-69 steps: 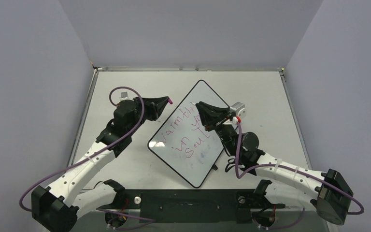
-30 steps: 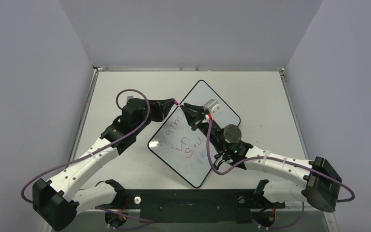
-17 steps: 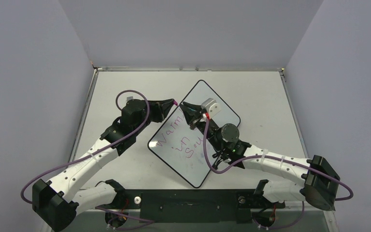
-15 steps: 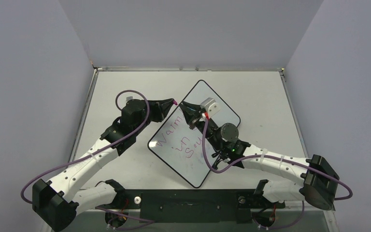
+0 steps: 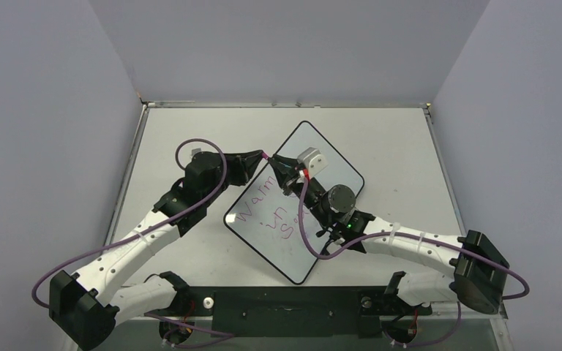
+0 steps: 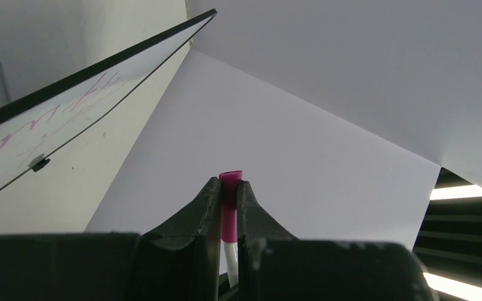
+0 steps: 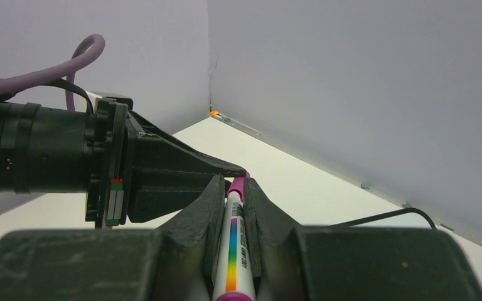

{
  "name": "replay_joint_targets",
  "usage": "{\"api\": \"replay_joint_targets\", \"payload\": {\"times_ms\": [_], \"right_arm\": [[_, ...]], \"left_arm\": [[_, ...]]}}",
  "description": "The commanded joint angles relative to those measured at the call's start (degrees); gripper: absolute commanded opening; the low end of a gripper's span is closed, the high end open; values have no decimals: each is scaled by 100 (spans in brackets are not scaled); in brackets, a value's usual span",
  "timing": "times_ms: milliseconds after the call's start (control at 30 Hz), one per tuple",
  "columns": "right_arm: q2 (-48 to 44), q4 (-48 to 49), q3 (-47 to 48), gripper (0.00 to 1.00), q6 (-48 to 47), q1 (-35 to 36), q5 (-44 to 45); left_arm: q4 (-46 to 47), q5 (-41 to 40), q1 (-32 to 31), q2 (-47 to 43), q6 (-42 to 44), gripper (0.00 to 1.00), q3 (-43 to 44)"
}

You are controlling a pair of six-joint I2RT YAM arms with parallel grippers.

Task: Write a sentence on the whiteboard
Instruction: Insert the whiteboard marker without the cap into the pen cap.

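Whiteboard (image 5: 298,256) lying diamond-wise mid-frame, pink sentence (image 5: 274,212) on its left half, left gripper (image 5: 261,156) clenched on a pink-topped piece (image 6: 230,207), right gripper (image 5: 276,163) grasping the marker (image 7: 234,244), both tips meeting over the board's upper-left edge.

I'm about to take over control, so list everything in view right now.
whiteboard: one, white with a black rim, mid-table, set diagonally.
sentence: one, pink, three lines on the whiteboard, partly hidden by the right arm.
marker: one, white with a rainbow stripe, in the right gripper.
pink piece: one, pink over white, in the left gripper; cannot tell if it is the cap.
table: one, off-white, under everything.
walls: three, pale grey-lilac, left, far and right.
arms: two, white and black, purple cables.
left gripper: black, shut on the pink piece.
right gripper: black, shut on the marker, tip to tip with the left gripper.
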Motion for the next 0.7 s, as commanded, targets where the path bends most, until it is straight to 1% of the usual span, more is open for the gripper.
{"api": "replay_joint_targets", "payload": {"times_ms": [0,300,667], "right_arm": [[132,-50,189,0,-23,61,46],[363,-108,311,0,-161,118,195],[712,-339,613,0,-861,161,335]], "left_arm": [[116,47,-42,-93,-194,0,165],[198,126,-44,-65,-302,0,136],[102,149,-43,-243,-380,0,123]]}}
